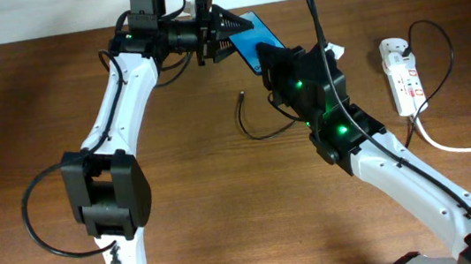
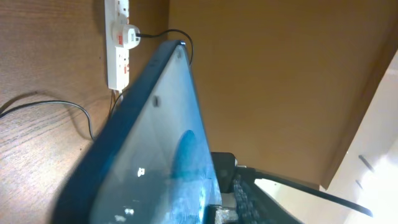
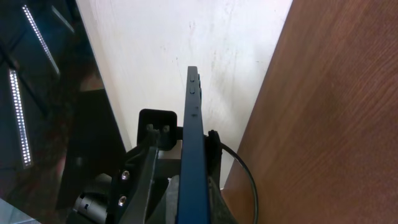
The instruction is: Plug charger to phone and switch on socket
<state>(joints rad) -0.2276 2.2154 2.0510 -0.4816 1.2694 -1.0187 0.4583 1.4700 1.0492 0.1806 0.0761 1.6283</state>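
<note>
The phone point(image 1: 251, 38), blue-screened with a dark edge, is held up off the table near its far edge. My right gripper point(image 1: 274, 58) is shut on the phone's lower end; the right wrist view shows the phone point(image 3: 193, 118) edge-on between the fingers. My left gripper point(image 1: 240, 34) comes in from the left, open, its jaws straddling the phone's upper corner. In the left wrist view the phone point(image 2: 158, 143) takes up the lower middle of the frame, with one of the fingers point(image 2: 247, 198) against its screen side. The charger's black plug tip point(image 1: 240, 98) lies loose on the table. The socket point(image 1: 403, 77) lies at the right.
The charger cable point(image 1: 264, 134) curls under my right arm and loops back point(image 1: 443, 37) to an adapter plugged into the socket point(image 2: 118, 50). A thick white cord point(image 1: 464, 148) runs off right. The table's far edge and the wall lie just behind the phone.
</note>
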